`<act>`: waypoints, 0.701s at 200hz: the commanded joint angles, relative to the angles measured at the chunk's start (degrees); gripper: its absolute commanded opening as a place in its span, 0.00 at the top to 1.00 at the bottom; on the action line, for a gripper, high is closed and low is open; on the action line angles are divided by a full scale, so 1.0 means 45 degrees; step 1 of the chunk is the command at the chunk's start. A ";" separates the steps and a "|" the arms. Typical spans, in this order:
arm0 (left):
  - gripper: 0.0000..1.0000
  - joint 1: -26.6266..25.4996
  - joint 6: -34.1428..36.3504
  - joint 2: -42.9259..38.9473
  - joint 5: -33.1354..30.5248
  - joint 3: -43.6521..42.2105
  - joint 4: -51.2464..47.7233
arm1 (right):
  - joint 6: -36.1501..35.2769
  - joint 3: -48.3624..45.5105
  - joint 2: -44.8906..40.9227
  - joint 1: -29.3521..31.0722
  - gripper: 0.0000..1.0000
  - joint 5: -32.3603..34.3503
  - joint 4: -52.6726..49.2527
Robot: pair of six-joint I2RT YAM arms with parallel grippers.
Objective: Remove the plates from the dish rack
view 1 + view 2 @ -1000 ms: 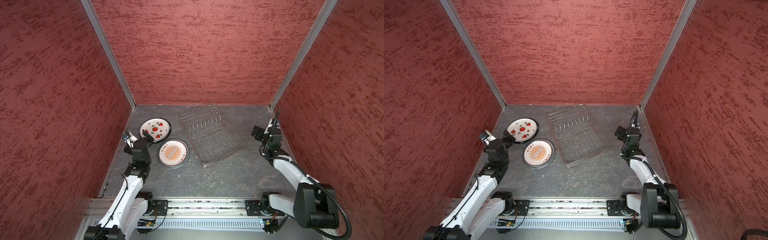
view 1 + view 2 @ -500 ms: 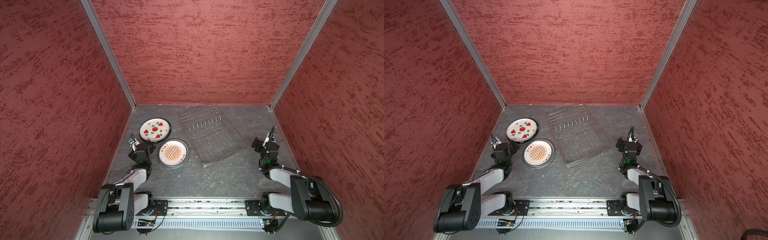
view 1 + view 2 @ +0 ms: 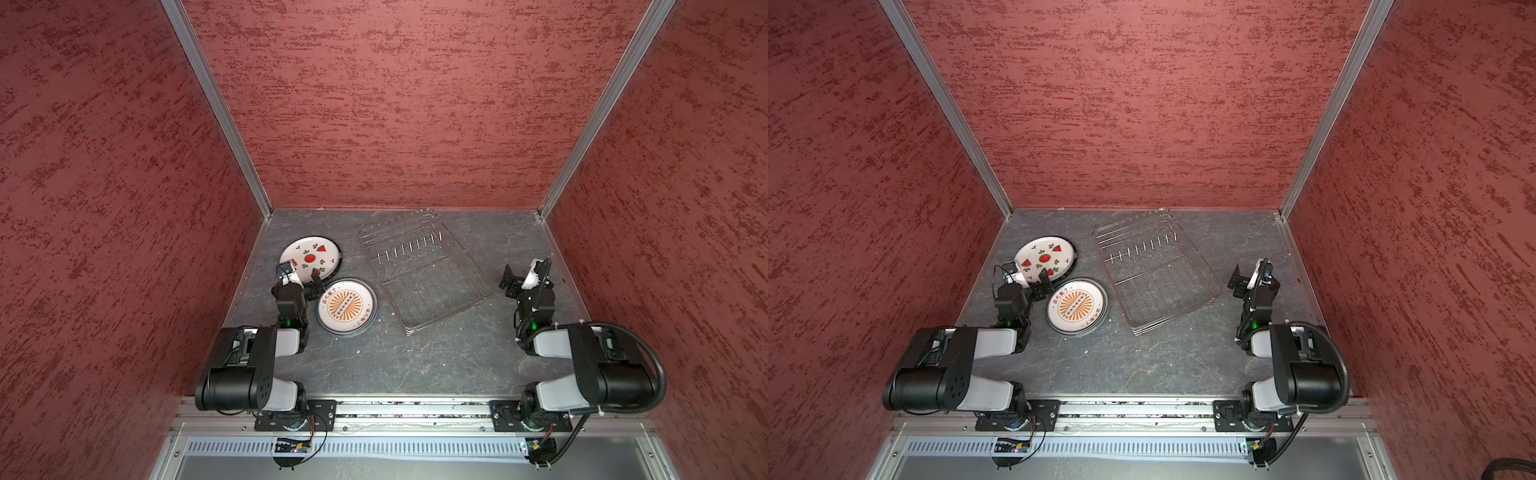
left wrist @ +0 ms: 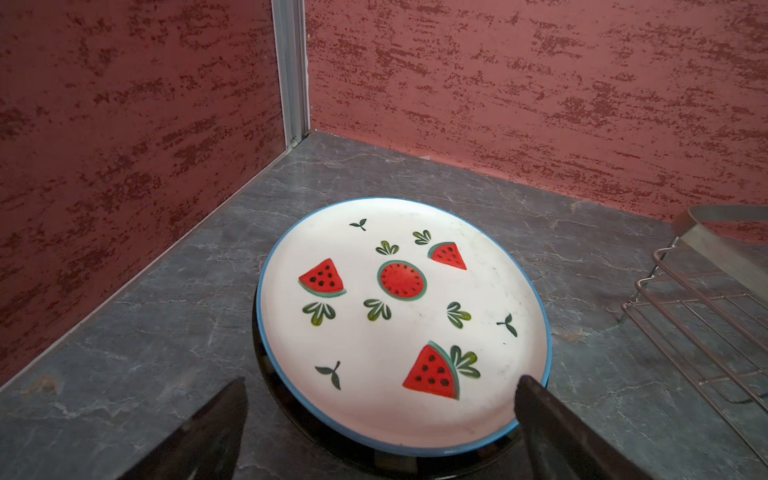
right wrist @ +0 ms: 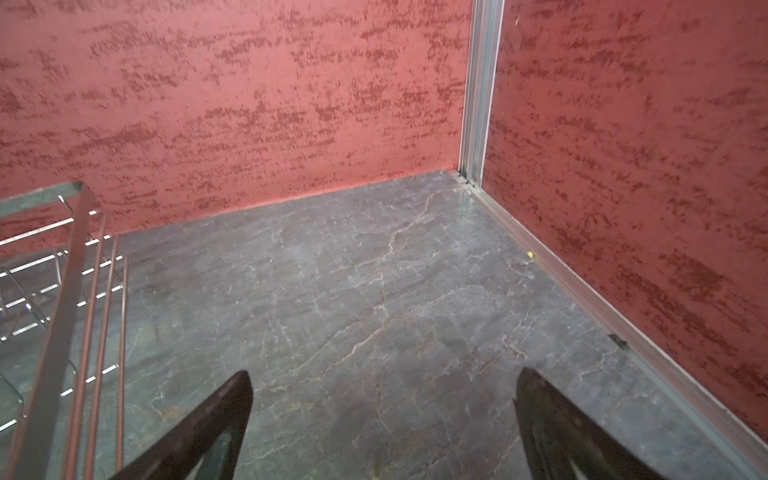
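Note:
The wire dish rack [image 3: 419, 270] [image 3: 1154, 270] lies at the middle back in both top views, holding no plates; its edge shows in both wrist views [image 4: 706, 316] [image 5: 62, 291]. A watermelon plate [image 3: 309, 255] [image 3: 1044, 257] [image 4: 399, 291] lies flat at the back left on top of a dark-rimmed plate [image 4: 282, 399]. A sunburst plate [image 3: 347, 306] [image 3: 1076, 306] lies just in front of it. My left gripper [image 3: 301, 276] [image 3: 1027, 274] [image 4: 382, 382] is open and empty over the near edge of the watermelon plate. My right gripper [image 3: 524, 272] [image 3: 1250, 272] [image 5: 384, 376] is open and empty over bare table, right of the rack.
Red textured walls [image 3: 395, 104] close in the back and both sides. The grey stone-look table [image 3: 415, 365] ends at a metal rail [image 3: 407, 409] in front, where both arm bases sit. Both arms are folded low near that rail.
Both arms have folded down. Both grippers stay open and empty. The plates and the rack have not moved.

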 commanded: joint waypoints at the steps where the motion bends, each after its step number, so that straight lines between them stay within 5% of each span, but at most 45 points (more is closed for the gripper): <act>1: 0.01 -0.0006 0.0635 0.0331 0.0835 0.0108 0.1404 | -0.0010 -0.0021 0.0145 -0.0020 0.01 0.0630 0.1194; 21: 0.01 0.0099 0.0685 0.1376 0.1004 -0.0087 0.2946 | -0.0012 -0.0016 0.0171 -0.0019 0.01 0.0631 0.1238; 72: 0.01 -0.0324 0.0955 0.1164 0.0567 0.1267 -0.0009 | -0.0206 0.0235 0.0233 0.0030 0.01 0.0297 0.0868; 140: 0.01 -0.0264 0.0929 0.1226 0.0708 0.1202 0.0214 | -0.0201 0.0236 0.0232 0.0021 0.01 0.0298 0.0869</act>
